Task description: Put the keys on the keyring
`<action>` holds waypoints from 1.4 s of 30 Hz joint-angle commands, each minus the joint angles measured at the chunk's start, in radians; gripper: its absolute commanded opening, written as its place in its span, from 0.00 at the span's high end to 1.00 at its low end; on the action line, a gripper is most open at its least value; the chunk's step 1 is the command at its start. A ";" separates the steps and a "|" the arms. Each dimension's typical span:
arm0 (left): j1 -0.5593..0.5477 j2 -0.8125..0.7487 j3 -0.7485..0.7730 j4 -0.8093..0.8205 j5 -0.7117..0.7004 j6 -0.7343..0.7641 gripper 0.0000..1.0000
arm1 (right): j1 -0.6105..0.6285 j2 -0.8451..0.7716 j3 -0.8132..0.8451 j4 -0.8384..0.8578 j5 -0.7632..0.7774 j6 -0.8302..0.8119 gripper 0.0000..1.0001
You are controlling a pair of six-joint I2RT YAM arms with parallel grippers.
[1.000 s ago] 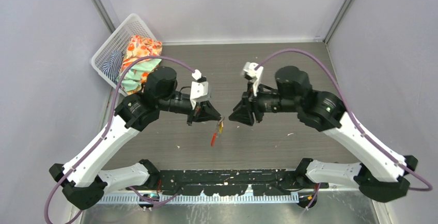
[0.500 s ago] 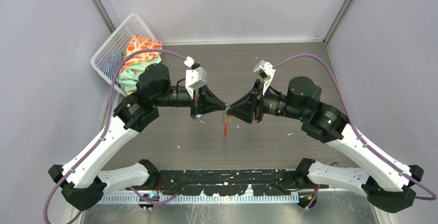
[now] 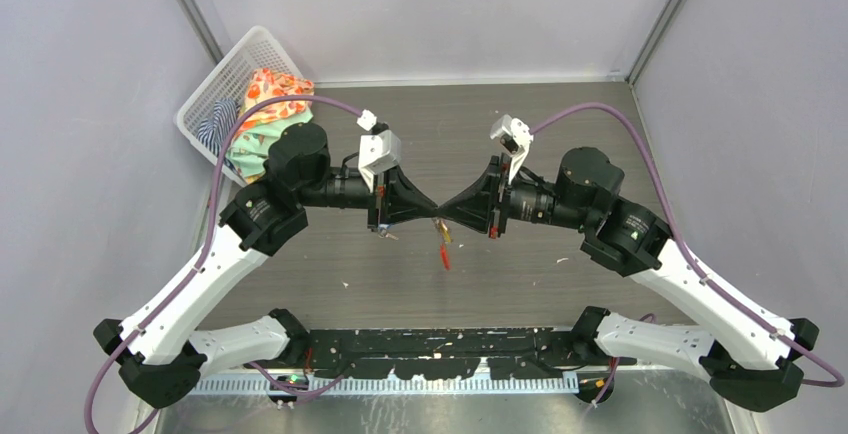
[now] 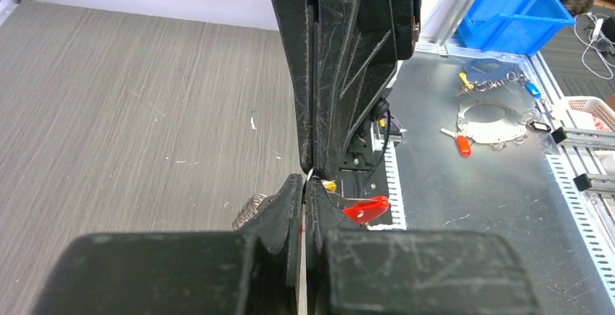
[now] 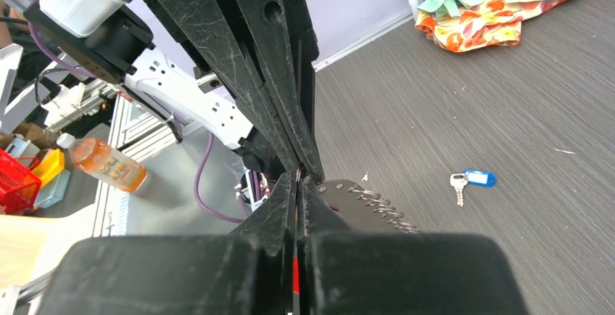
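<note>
My left gripper point(image 3: 432, 220) and right gripper point(image 3: 447, 221) meet tip to tip above the middle of the table, both shut. The keyring is pinched at that meeting point, with its grey ring cluster point(image 4: 249, 210) beside the left fingertips point(image 4: 294, 188). Its red oval tag point(image 3: 444, 256) hangs below, and shows in the left wrist view as the red tag point(image 4: 366, 210). The yellow-headed key point(image 3: 446, 237) dangles just under the tips and peeks out as the yellow key point(image 4: 330, 184). The blue-headed key point(image 5: 471, 179) lies flat on the dark table, apart from both grippers.
A white basket point(image 3: 215, 94) with bundled cloths point(image 5: 500, 3) stands at the back left corner. Beyond the table's near edge, a metal bench holds spare keys and rings point(image 4: 493, 119), a blue bin point(image 4: 518, 14) and an orange bottle point(image 5: 101, 162).
The two grippers came together over the table's middle, then the right gripper closed at the left one's tip. The red tag has swung slightly to the right.
</note>
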 commanded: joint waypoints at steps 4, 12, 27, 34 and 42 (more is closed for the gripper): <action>0.005 -0.038 -0.037 0.009 -0.026 0.085 0.88 | -0.001 0.043 0.113 -0.139 0.069 -0.068 0.99; 0.007 -0.088 -0.134 -0.030 -0.126 0.143 0.38 | 0.000 0.223 0.380 -0.477 0.196 -0.101 0.99; 0.007 -0.042 -0.224 0.047 -0.142 -0.068 0.00 | 0.080 0.345 0.430 -0.479 0.488 -0.022 0.99; 0.006 -0.059 -0.276 -0.015 -0.199 0.164 0.14 | 0.091 0.331 0.431 -0.459 0.524 0.020 0.99; 0.004 -0.080 -0.312 0.055 -0.298 0.282 0.41 | 0.091 0.313 0.401 -0.434 0.478 0.055 0.99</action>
